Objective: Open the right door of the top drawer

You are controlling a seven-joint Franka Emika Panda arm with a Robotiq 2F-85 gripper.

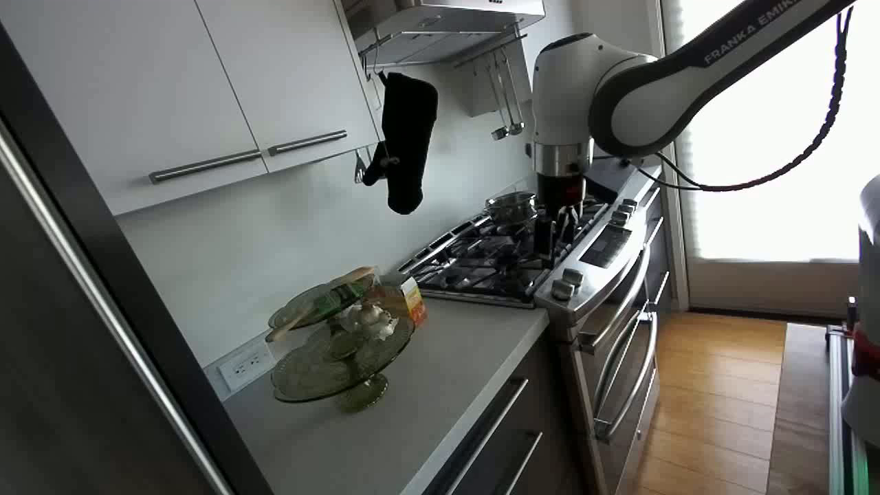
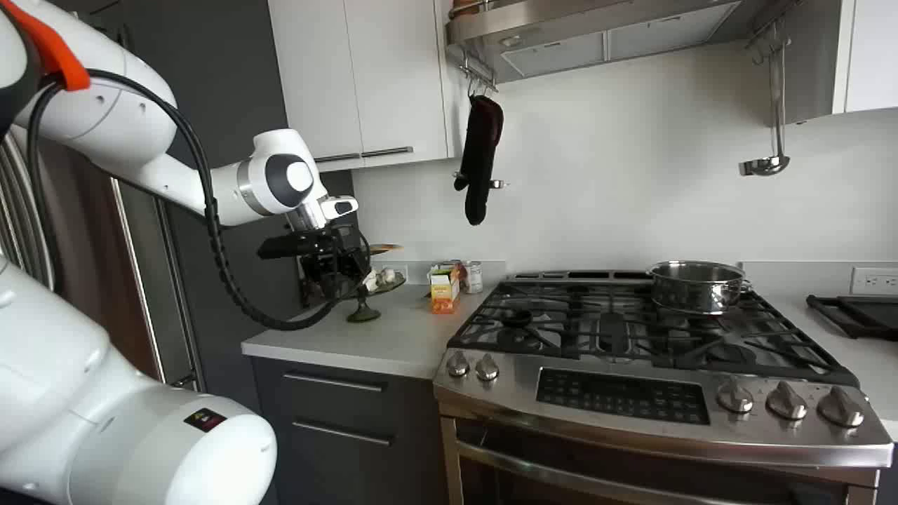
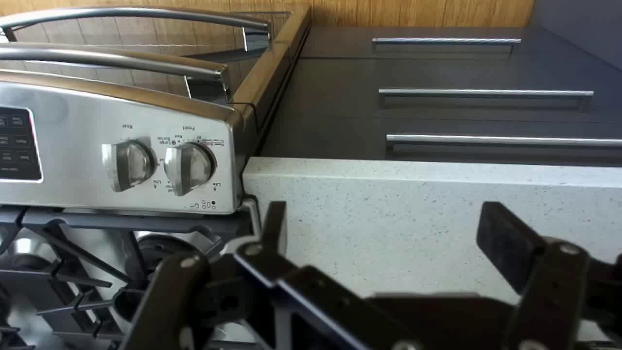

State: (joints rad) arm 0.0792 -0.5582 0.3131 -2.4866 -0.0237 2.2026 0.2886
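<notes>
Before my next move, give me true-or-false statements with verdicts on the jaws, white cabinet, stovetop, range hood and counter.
1. The right door of the double white cabinet is closed. True.
2. The jaws are shut. False: they stand open, apart from that door's bar handle.
3. A steel pot sits on the gas stovetop. True.
4. Nothing hangs below the range hood. False: a dark oven mitt hangs there.
5. A glass cake stand rests on the counter. True.
</notes>
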